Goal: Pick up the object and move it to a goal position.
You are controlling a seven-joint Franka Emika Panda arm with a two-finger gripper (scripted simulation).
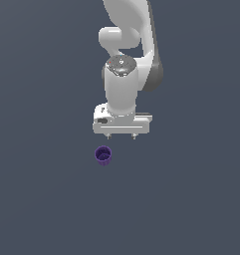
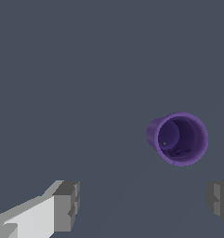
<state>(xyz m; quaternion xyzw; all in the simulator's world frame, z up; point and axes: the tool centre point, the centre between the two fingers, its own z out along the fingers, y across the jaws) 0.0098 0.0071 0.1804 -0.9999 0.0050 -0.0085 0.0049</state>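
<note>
The object is a small purple cup [image 1: 103,155] with a flared rim and a darker inside, standing upright on the flat grey floor. In the exterior view it sits just below and slightly toward that view's left of my white gripper [image 1: 121,136], apart from it. My gripper points straight down and is open, holding nothing. In the wrist view the cup [image 2: 178,138] shows its open mouth, lying beyond the gap of my gripper [image 2: 143,202], nearer one grey fingertip [image 2: 219,201] than the other fingertip [image 2: 67,206].
The plain dark grey floor [image 1: 42,199] stretches all around. The arm's white links [image 1: 124,60] rise behind the gripper. No goal marker is visible.
</note>
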